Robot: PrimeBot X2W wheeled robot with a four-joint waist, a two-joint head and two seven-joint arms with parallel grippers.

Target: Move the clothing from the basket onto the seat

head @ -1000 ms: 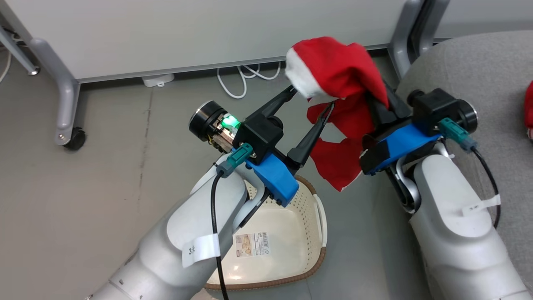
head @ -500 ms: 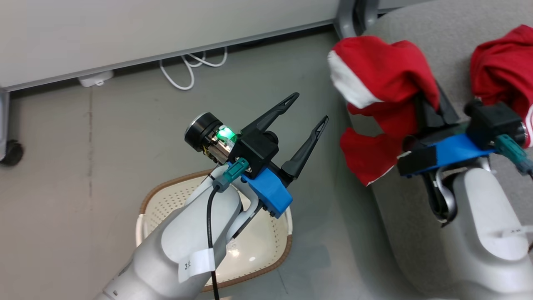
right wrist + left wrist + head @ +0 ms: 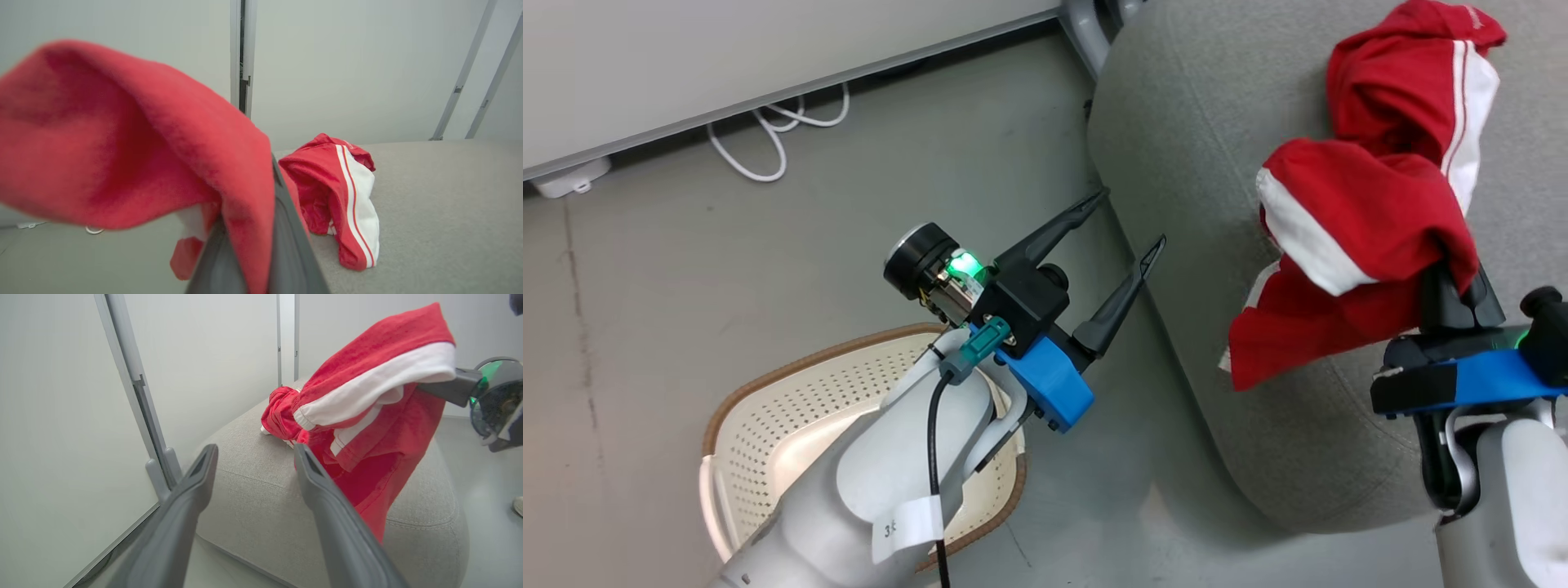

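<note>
My right gripper [image 3: 1454,287] is shut on a red garment [image 3: 1364,220] with white trim, which drapes over its fingers [image 3: 286,253] and hangs just above the grey seat [image 3: 1192,122]. A second red garment [image 3: 1409,73] with white stripes lies crumpled on the seat beyond it, also visible in the right wrist view [image 3: 339,192]. My left gripper [image 3: 1130,218] is open and empty over the floor, to the left of the seat's edge. The cream basket [image 3: 768,408] sits on the floor under my left forearm. What I can see of its inside holds nothing.
White cables [image 3: 768,139] lie on the grey floor along the foot of a white partition [image 3: 727,49]. A grey metal partition post [image 3: 159,469] stands close beside the seat's corner. Open floor lies between the basket and the seat.
The head camera has swung to the right, bringing the seat into view. My right gripper has carried the red garment away from the left fingers and over the seat. The left gripper stays open.
</note>
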